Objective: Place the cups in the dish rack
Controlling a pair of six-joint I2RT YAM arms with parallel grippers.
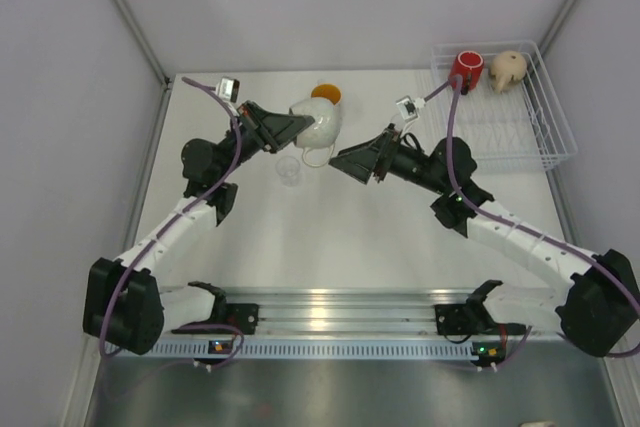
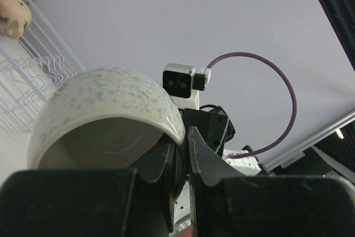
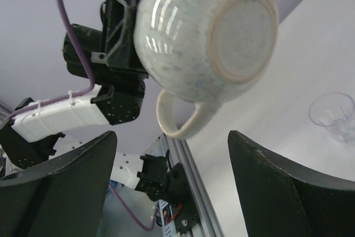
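Speckled mug (image 1: pixel 318 125) is up off the counter (image 1: pixel 330 237), tipped on its side, handle hanging down, base facing the right arm. The left claw (image 1: pixel 300 127) has it, nearly closed, the rim wall pinched between its fingers (image 2: pixel 197 154). The right claw (image 1: pixel 336 160) is right in front of it, spread wide with nothing in it; in its own view the handle shows between the two fingers, clear of both. A tumbler (image 1: pixel 289 169) stands on the counter just below the mug. An orange-lined cup (image 1: pixel 326 94) sits just behind. Over in the far right corner, the rack (image 1: pixel 545 117) holds a red cup (image 1: pixel 466 67) and a beige mug (image 1: pixel 508 69).
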